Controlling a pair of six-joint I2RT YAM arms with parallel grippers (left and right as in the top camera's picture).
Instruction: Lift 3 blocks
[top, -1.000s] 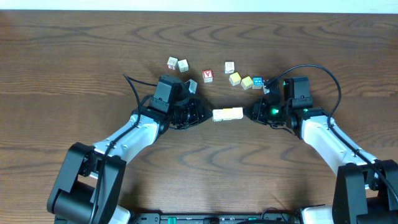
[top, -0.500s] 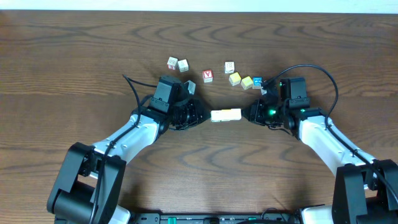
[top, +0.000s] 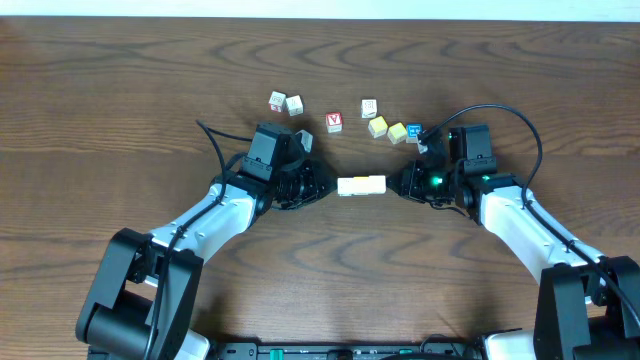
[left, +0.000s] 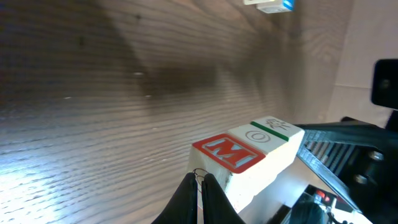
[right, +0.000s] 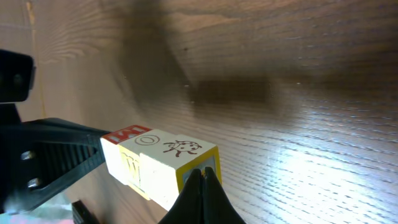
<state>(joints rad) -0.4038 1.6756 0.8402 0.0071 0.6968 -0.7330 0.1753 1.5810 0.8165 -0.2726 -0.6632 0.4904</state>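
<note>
Three blocks (top: 361, 185) form one short row, squeezed end to end between my two grippers and hanging above the table, with their shadow on the wood below. My left gripper (top: 331, 187) is shut, its tip (left: 200, 179) pressed on the end block, which has a red M face (left: 227, 153). The middle block (left: 256, 135) shows an O, and the far one (left: 277, 125) a green mark. My right gripper (top: 396, 184) is also shut. Its tip (right: 203, 174) pushes on the yellow-edged block with a dark animal mark (right: 182, 148).
Several loose cubes lie behind the arms: two pale ones (top: 285, 103), a red one (top: 334, 122), a white one (top: 369, 108), two yellowish ones (top: 387, 130) and a blue-faced one (top: 414, 132). A black cable (top: 505, 115) loops over the right arm.
The row of blocks and both gripper tips have drifted slightly to the left. Both grippers stay shut against its ends.
</note>
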